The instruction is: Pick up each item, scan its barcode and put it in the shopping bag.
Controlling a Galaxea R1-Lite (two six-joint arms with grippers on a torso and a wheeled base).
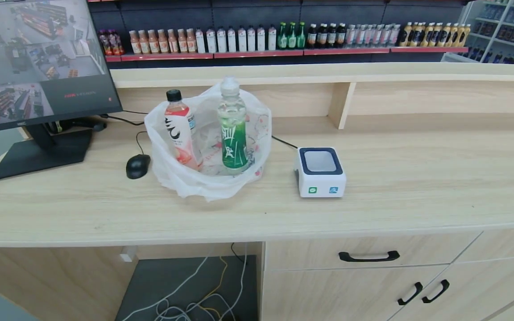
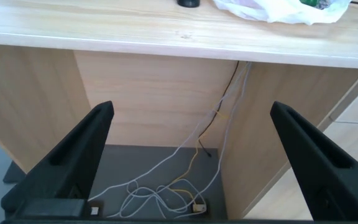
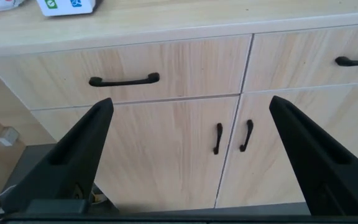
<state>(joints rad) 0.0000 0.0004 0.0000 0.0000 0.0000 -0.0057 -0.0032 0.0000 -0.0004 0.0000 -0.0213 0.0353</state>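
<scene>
Two drinks stood inside the white shopping bag (image 1: 203, 187) on the wooden counter (image 1: 417, 187): a pink-labelled bottle (image 1: 179, 129), tilted a little, at 9 o'clock of an upright green-labelled bottle (image 1: 232, 133). The barcode scanner (image 1: 320, 171) sat near the bag at its 3 o'clock, apart from it, window facing up. A black mouse (image 1: 138, 166) lay just beside the bag at 9 o'clock, and a monitor (image 1: 34, 58) stood at 10 o'clock.

Both arms were held a little above the counter's height. The left gripper (image 2: 191, 107) was released, its fingers spread wide and holding nothing, facing the open bay where loose cables (image 2: 166, 193) lay on the floor. The right gripper (image 3: 191, 102) was likewise spread and unladen, facing a drawer handle (image 3: 124, 79) and cupboard doors.
</scene>
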